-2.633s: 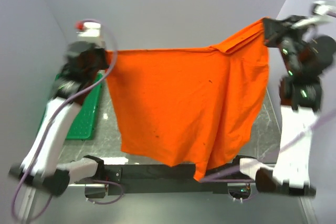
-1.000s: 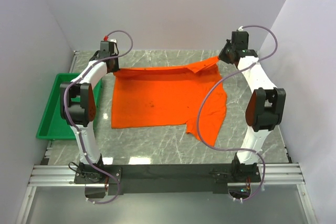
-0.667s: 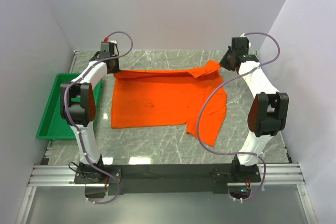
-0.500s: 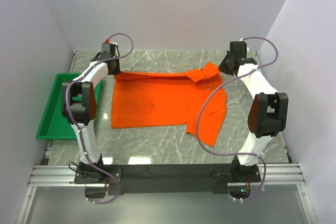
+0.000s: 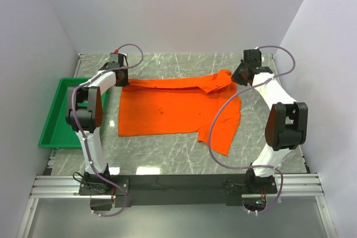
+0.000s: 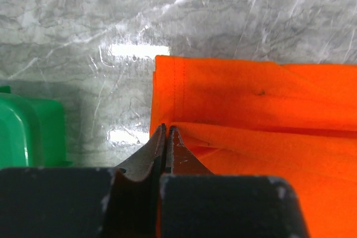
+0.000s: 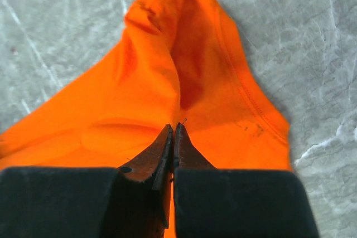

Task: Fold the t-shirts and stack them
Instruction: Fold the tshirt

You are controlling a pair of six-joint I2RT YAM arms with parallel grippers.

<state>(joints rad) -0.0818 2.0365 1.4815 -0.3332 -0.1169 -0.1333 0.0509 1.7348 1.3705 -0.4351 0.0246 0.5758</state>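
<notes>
The orange t-shirt (image 5: 173,112) lies spread on the marble table, with one part reaching toward the near right. A narrow strip of its far edge is doubled over toward me. My left gripper (image 5: 120,76) is shut on the far left corner of that edge. In the left wrist view the left gripper (image 6: 166,129) pinches the t-shirt (image 6: 251,110) fold just above the table. My right gripper (image 5: 235,77) is shut on the far right corner. In the right wrist view the right gripper (image 7: 173,128) nips a raised ridge of the t-shirt (image 7: 145,98).
A green tray (image 5: 58,118) sits at the table's left edge, next to my left arm, and its corner (image 6: 22,132) shows in the left wrist view. White walls close in the back and both sides. Bare marble (image 5: 167,160) lies between the shirt and the arm bases.
The shirt, first held up stretched between both grippers, now lies on the table. Over the last second both grippers have moved toward me, drawing the far edge over the cloth.
</notes>
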